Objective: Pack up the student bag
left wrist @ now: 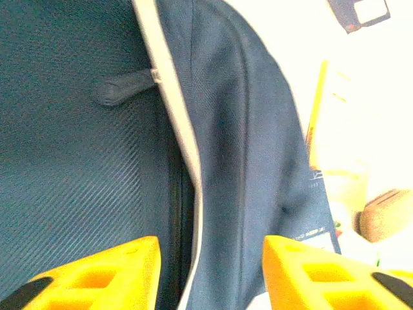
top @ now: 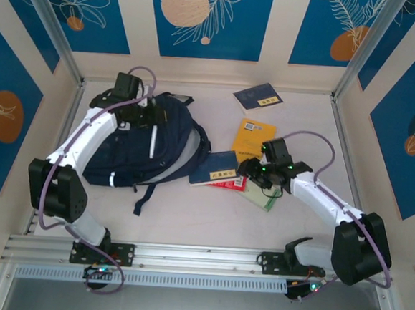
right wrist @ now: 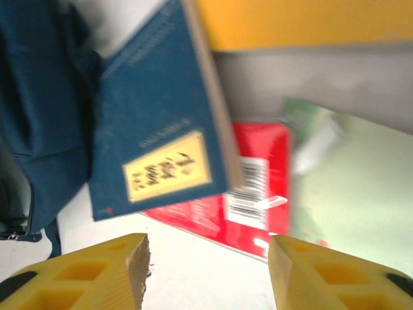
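- Left end effector (left wrist: 210,271) is held with its fingers spread and nothing pinched. The student bag (left wrist: 245,161) lies directly under and ahead of it, and a pale piped seam (left wrist: 171,97) runs out from between the fingers. It is judged to be poised there so the bag's opening can be held.
- Right end effector (right wrist: 210,265) is likewise spread and empty, hung low over loose books on the worktop (top: 189,211), apparently lined up for a pick.
- Just ahead of it a red book (right wrist: 251,187) is overlapped by a blue book (right wrist: 155,129). A pale green book (right wrist: 348,194) is seen to its right, a yellow book (right wrist: 303,22) farther ahead, and the bag to its left.
- Dark characters are carried on the blue book's yellow label (right wrist: 166,168), but they cannot be read. A barcode sticker (right wrist: 244,194) is seen on the red book, and no brand can be made out.
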